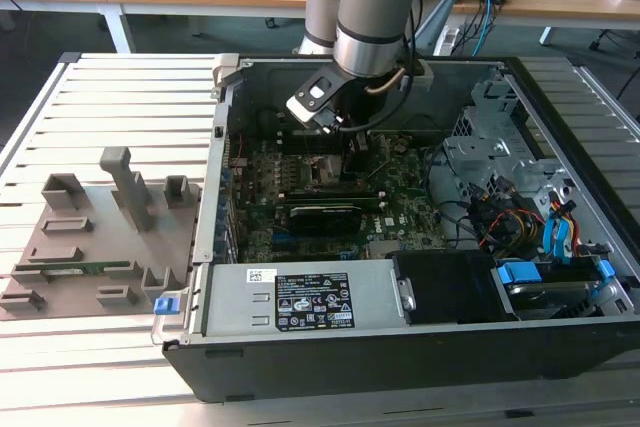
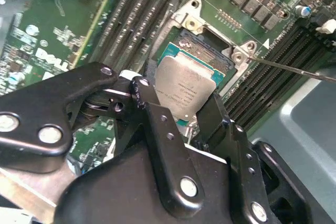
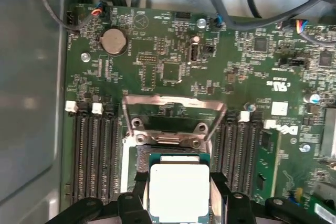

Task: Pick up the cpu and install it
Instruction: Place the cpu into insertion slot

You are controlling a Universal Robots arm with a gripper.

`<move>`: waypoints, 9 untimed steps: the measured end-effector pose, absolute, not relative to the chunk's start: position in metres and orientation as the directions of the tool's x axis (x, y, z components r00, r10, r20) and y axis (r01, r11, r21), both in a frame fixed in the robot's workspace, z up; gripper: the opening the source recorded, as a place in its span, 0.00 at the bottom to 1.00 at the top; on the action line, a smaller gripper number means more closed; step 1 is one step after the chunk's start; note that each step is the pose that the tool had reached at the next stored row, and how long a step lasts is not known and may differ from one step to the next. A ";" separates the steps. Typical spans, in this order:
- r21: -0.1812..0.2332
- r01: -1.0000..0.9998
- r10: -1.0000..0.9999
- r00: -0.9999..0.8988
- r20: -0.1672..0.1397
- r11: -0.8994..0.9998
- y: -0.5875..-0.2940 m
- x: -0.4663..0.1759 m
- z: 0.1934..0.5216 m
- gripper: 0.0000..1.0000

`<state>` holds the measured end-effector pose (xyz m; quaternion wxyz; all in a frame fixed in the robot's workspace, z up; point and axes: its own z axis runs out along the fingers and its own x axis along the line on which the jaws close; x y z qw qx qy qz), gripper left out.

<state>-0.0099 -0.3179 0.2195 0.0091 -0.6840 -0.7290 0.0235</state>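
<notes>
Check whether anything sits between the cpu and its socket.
Nothing visible does. The tool holds the cpu right over the open socket, and the metal load plate is swung up clear of the opening.
</notes>
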 end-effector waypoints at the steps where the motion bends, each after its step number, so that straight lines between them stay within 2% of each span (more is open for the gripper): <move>1: -0.046 0.997 0.998 -0.061 -0.019 0.060 -0.317 -0.011 0.218 0.55; 9: -0.047 0.999 0.999 -0.026 -0.020 0.025 -0.313 -0.014 0.207 0.55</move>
